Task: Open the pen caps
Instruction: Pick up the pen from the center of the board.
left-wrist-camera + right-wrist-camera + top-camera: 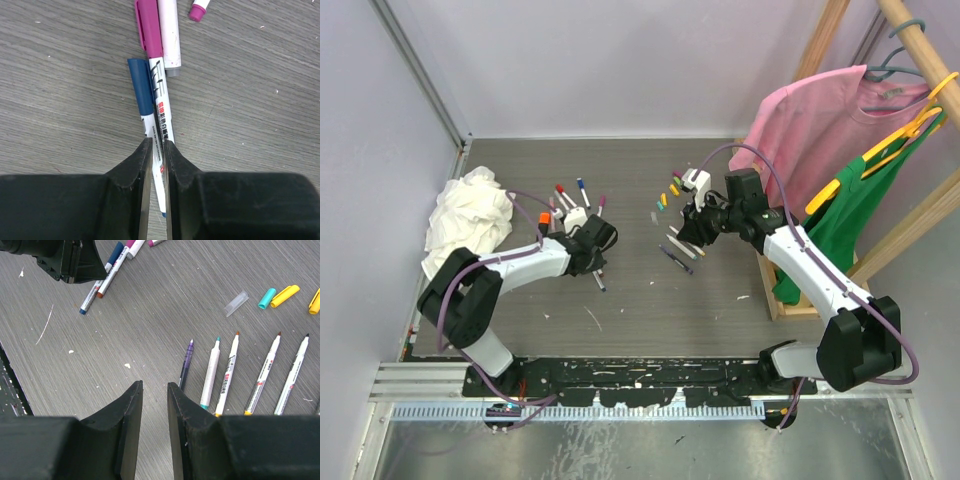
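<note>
The left gripper [158,145] is part open over the blue-capped pen [148,125], at the scene's left, its blue cap [141,87] just beyond the jaws. The right gripper [155,387], slightly apart and empty, should pinch only that cap and pull straight.

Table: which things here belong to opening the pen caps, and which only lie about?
Job: two capped pens, blue and magenta, by the left gripper; loose teal cap; loose yellow cap; row of uncapped pens.
Lying about: white rag; pink shirt; green shirt.
</note>
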Robot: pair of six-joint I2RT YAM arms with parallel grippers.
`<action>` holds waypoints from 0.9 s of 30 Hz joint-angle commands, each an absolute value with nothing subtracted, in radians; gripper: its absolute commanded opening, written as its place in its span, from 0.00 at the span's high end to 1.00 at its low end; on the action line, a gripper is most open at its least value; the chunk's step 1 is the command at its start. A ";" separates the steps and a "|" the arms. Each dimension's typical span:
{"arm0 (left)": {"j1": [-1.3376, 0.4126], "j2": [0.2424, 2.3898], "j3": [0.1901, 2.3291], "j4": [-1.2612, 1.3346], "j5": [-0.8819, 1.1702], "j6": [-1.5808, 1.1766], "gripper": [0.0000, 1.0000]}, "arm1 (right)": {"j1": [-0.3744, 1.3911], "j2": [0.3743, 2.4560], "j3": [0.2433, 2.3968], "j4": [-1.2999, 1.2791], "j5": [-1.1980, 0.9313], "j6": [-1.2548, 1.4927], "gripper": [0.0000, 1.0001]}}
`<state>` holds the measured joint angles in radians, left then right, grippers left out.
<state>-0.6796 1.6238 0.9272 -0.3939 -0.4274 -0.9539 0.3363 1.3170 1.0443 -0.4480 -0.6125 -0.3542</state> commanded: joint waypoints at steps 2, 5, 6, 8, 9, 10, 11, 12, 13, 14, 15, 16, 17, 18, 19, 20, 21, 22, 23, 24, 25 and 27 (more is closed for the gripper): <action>-0.680 1.631 0.923 -0.393 -0.463 -0.948 0.83 | 0.333 1.297 1.048 -0.417 -0.634 -0.365 0.68; -0.681 1.635 0.919 -0.391 -0.464 -0.948 0.82 | 0.332 1.297 1.049 -0.417 -0.634 -0.365 0.68; -0.680 1.636 0.917 -0.391 -0.464 -0.948 0.81 | 0.332 1.296 1.048 -0.416 -0.634 -0.365 0.68; -0.680 1.640 0.911 -0.389 -0.461 -0.949 0.80 | 0.332 1.297 1.049 -0.416 -0.634 -0.364 0.68; -0.680 1.642 0.909 -0.387 -0.461 -0.949 0.79 | 0.332 1.297 1.048 -0.417 -0.635 -0.365 0.68; -0.681 1.645 0.907 -0.387 -0.460 -0.949 0.79 | 0.333 1.298 1.049 -0.416 -0.635 -0.365 0.68; -0.681 1.647 0.906 -0.386 -0.459 -0.949 0.79 | 0.332 1.298 1.049 -0.416 -0.635 -0.364 0.68; -0.680 1.649 0.903 -0.384 -0.458 -0.950 0.78 | 0.333 1.298 1.049 -0.417 -0.635 -0.364 0.68; -0.681 1.651 0.901 -0.384 -0.457 -0.951 0.78 | 0.332 1.298 1.048 -0.417 -0.635 -0.365 0.68; -0.681 1.653 0.900 -0.383 -0.457 -0.952 0.77 | 0.333 1.297 1.049 -0.417 -0.635 -0.365 0.68; -0.680 1.657 0.897 -0.380 -0.456 -0.953 0.76 | 0.333 1.296 1.049 -0.417 -0.635 -0.364 0.68; -0.681 1.659 0.895 -0.377 -0.453 -0.954 0.76 | 0.333 1.296 1.049 -0.416 -0.635 -0.364 0.68; -0.680 1.661 0.892 -0.375 -0.453 -0.957 0.76 | 0.332 1.297 1.049 -0.417 -0.635 -0.365 0.68; -0.680 1.664 0.889 -0.373 -0.452 -0.959 0.75 | 0.333 1.297 1.049 -0.417 -0.635 -0.364 0.68; -0.680 1.666 0.886 -0.371 -0.451 -0.960 0.75 | 0.332 1.296 1.048 -0.417 -0.635 -0.363 0.68; -0.679 1.667 0.881 -0.369 -0.451 -0.963 0.76 | 0.332 1.296 1.049 -0.417 -0.635 -0.364 0.68; -0.679 1.667 0.879 -0.368 -0.449 -0.967 0.76 | 0.331 1.296 1.049 -0.417 -0.635 -0.364 0.68; -0.679 1.666 0.875 -0.368 -0.452 -0.968 0.77 | 0.331 1.296 1.048 -0.416 -0.636 -0.363 0.68; -0.678 1.662 0.872 -0.371 -0.455 -0.972 0.78 | 0.331 1.296 1.049 -0.417 -0.638 -0.363 0.68; -0.677 1.657 0.868 -0.375 -0.460 -0.975 0.80 | 0.331 1.296 1.049 -0.417 -0.639 -0.363 0.68; -0.676 1.648 0.865 -0.379 -0.465 -0.977 0.84 | 0.331 1.297 1.049 -0.417 -0.641 -0.362 0.68; -0.676 1.626 0.860 -0.387 -0.476 -0.979 0.90 | 0.330 1.297 1.049 -0.419 -0.643 -0.362 0.68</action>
<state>-0.6796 1.6440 0.8951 -0.3752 -0.4488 -0.9596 0.3363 1.3170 1.0443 -0.4480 -0.6140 -0.3569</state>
